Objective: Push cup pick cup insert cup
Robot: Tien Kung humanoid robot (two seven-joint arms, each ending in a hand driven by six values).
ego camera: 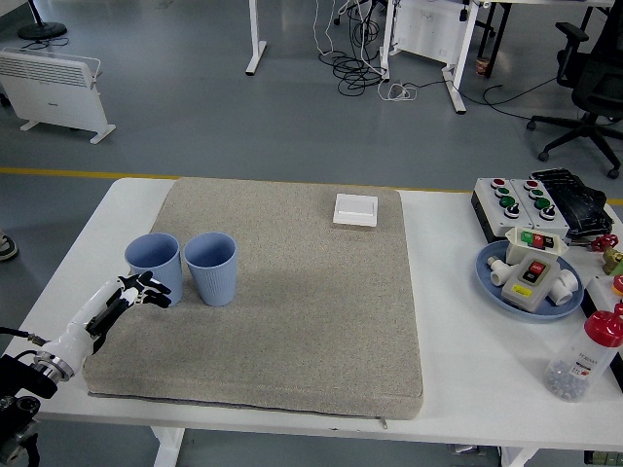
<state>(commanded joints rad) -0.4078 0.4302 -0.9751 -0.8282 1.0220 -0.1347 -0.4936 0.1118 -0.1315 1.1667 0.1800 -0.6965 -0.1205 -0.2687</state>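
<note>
Left robot hand (143,290), fingers spread and gripping nothing, pressed to the near side of the left cup (154,264), nudging it beside the second cup (211,268) near the desk's (467,321) left edge, presumably for nesting.

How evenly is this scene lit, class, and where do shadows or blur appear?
Head view: soft, even light; no glare on the white table. The two blue cups cast only faint shadows on the grey mat. Everything is sharp, including the left hand beside the left cup.
</note>
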